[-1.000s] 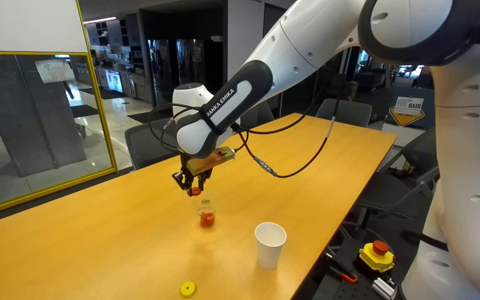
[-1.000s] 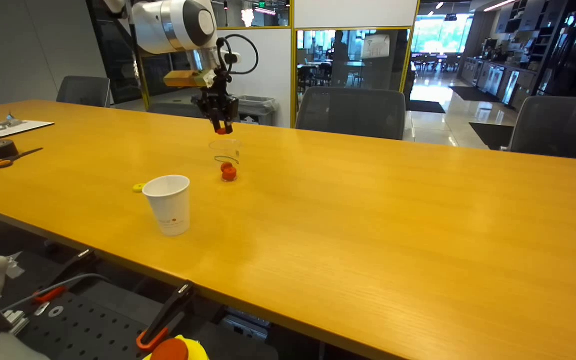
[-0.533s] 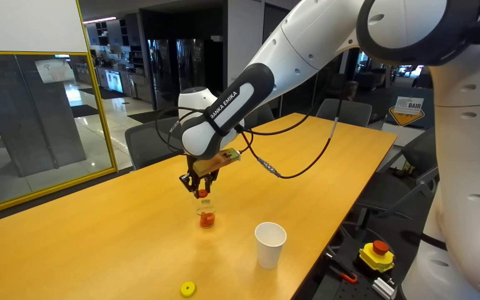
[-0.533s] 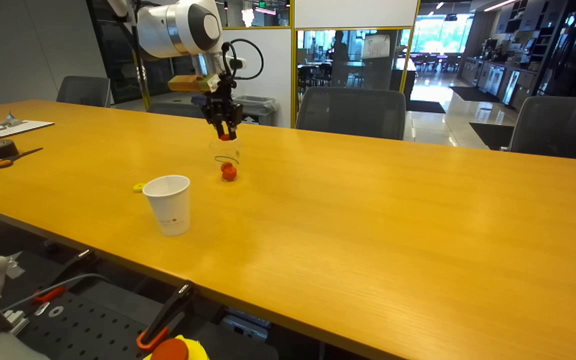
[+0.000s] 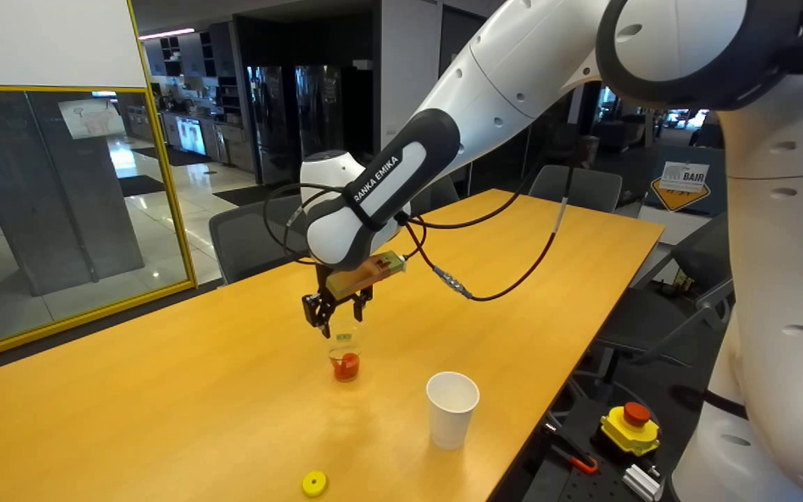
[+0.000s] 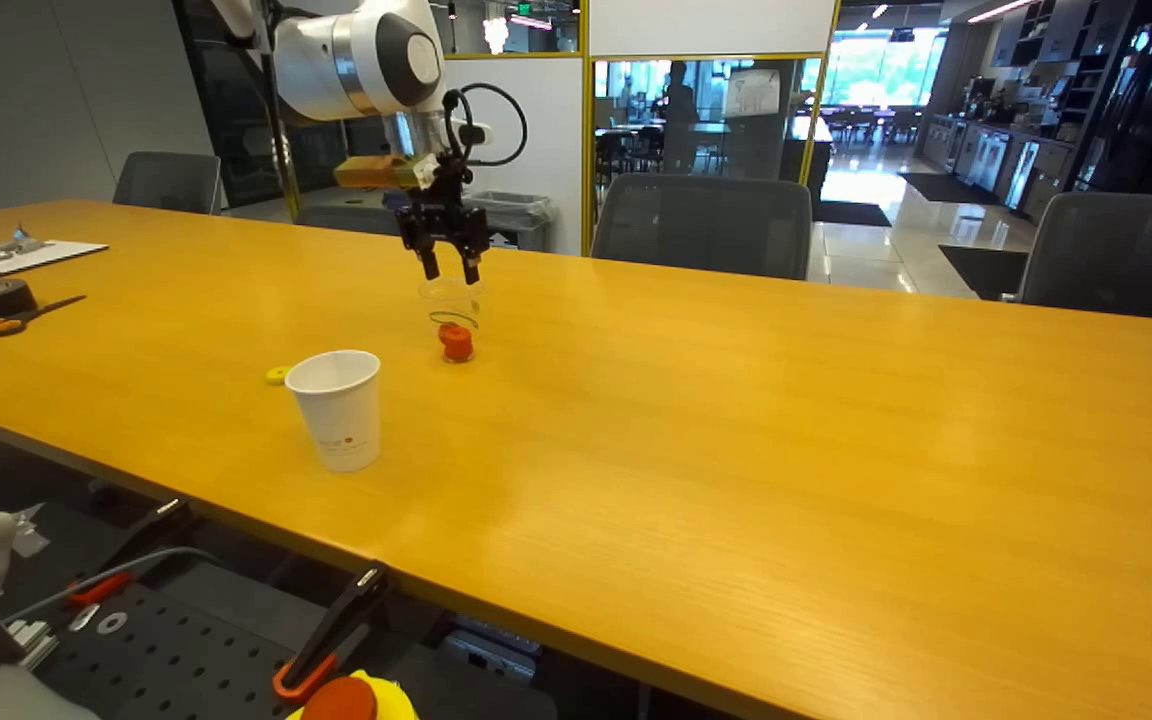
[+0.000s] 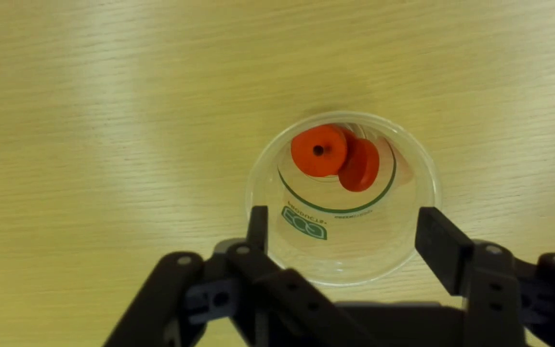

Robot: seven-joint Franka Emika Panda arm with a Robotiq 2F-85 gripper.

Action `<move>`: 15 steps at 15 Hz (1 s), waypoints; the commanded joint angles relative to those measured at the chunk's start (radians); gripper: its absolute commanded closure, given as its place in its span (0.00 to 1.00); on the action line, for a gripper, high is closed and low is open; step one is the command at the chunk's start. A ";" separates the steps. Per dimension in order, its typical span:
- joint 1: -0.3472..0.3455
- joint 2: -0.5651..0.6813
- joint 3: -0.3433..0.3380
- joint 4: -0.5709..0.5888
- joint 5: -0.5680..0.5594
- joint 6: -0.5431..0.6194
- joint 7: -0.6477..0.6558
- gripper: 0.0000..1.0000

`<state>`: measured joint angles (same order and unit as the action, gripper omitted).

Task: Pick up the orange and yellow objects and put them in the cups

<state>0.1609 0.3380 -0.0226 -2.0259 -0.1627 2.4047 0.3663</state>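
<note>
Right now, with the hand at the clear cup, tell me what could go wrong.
The open hand hangs close to the clear cup; a sideways move might tip it and spill the orange-red discs.
The white cup stands near the edge of the table, so a bump could knock it off.
The yellow disc lies flat; the hand might hit the table reaching it.

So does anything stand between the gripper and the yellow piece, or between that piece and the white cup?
Only the clear cup might: the open gripper hangs over it, close to its rim, so lifting before moving sideways seems wise. Between the yellow piece and the white cup, nothing visible stands.
</note>
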 commanded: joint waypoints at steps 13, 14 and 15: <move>0.046 -0.195 0.124 -0.347 0.051 0.121 0.091 0.00; 0.052 -0.184 0.137 -0.354 0.066 0.139 0.088 0.00; 0.057 -0.173 0.149 -0.354 0.080 0.152 0.085 0.00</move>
<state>0.2033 0.1596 0.0978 -2.3555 -0.1288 2.4994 0.4493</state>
